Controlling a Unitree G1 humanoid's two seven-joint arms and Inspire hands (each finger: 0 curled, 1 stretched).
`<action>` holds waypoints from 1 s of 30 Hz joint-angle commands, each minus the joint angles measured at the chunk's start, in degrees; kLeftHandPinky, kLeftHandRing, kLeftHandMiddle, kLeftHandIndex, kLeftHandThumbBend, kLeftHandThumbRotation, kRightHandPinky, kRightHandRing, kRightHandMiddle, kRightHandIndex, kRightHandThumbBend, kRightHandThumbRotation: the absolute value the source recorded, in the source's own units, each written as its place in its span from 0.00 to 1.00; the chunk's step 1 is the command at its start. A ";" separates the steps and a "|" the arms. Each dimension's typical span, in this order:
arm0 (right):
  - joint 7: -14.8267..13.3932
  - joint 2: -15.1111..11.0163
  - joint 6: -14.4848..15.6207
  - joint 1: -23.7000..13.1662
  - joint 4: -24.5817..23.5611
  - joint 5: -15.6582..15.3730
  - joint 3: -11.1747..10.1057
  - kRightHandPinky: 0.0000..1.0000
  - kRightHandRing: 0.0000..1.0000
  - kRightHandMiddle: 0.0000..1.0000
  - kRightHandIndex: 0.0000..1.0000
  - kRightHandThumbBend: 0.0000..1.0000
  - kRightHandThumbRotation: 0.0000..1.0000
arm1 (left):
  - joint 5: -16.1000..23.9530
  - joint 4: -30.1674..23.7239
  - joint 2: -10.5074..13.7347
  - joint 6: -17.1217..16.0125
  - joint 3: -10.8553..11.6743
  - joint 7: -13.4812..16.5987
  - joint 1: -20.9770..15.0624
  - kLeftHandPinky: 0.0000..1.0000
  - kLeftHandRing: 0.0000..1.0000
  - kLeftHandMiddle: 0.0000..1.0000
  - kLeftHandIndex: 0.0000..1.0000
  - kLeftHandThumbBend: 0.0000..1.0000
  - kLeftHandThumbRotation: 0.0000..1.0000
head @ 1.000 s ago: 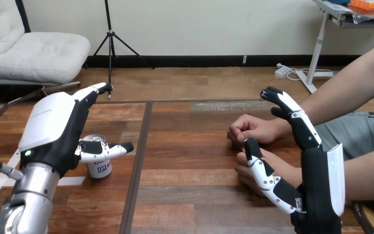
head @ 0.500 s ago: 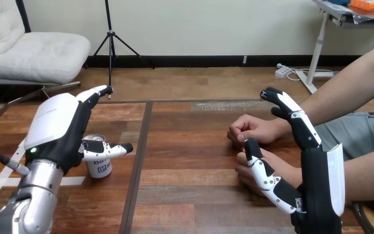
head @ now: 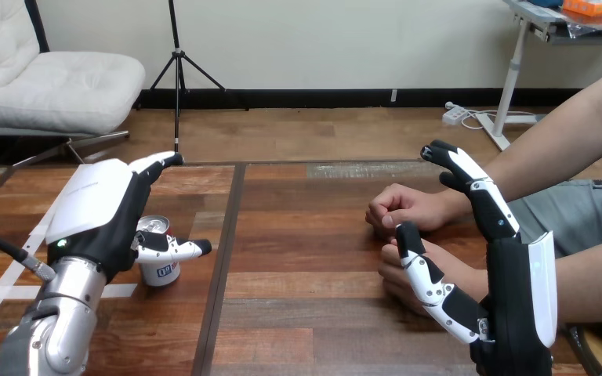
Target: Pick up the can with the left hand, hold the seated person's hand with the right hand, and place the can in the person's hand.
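A small silver and white can [head: 161, 272] stands upright on the wooden table [head: 306, 313] at the left. My left hand [head: 94, 207] hovers right over and beside it, open, fingers stretched forward; its thumb crosses in front of the can, and the palm hides the can's left side. My right hand [head: 517, 305] stands open at the lower right, fingers pointing up. Its thumb lies in front of the person's nearer hand [head: 390, 270], which rests curled on the table. I cannot tell if they touch. The person's farther hand [head: 404, 207] rests as a loose fist just behind.
The person's forearms come in from the right edge. A dark seam [head: 221, 258] runs front to back between the can and the person's hands. White tape strips [head: 0, 294] mark the table at the lower left.
My left hand has come down and slightly right, closer around the can, its thumb now lower across the can's front. The right hand and the person's hands have stayed put.
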 commanded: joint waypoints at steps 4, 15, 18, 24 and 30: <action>-0.20 0.06 -0.57 -2.80 0.10 0.52 -0.75 0.78 0.84 0.85 0.78 0.32 0.26 | 0.12 3.72 1.95 -0.64 -1.60 2.29 -5.39 0.73 0.81 0.85 0.83 0.87 0.24; -0.06 -0.20 -0.49 -2.85 0.08 0.41 -0.84 0.79 0.85 0.86 0.79 0.32 0.26 | 0.11 6.47 2.01 0.67 -2.86 1.98 -6.51 0.73 0.81 0.85 0.83 0.86 0.23; -0.17 -0.26 -0.58 -2.95 0.18 0.25 -0.92 0.79 0.85 0.85 0.78 0.31 0.26 | 0.26 7.16 2.01 0.94 -3.19 2.12 -6.76 0.73 0.82 0.85 0.83 0.86 0.23; -0.33 -0.16 -0.65 -3.01 0.28 0.16 -1.04 0.79 0.84 0.85 0.78 0.31 0.27 | 0.39 8.61 2.03 1.25 -3.83 2.61 -7.26 0.73 0.81 0.85 0.83 0.86 0.23; -0.23 -0.11 -0.91 -3.08 0.51 0.38 -1.11 0.79 0.84 0.85 0.78 0.32 0.27 | 0.65 10.08 2.17 1.52 -4.54 3.21 -7.77 0.73 0.81 0.85 0.82 0.85 0.21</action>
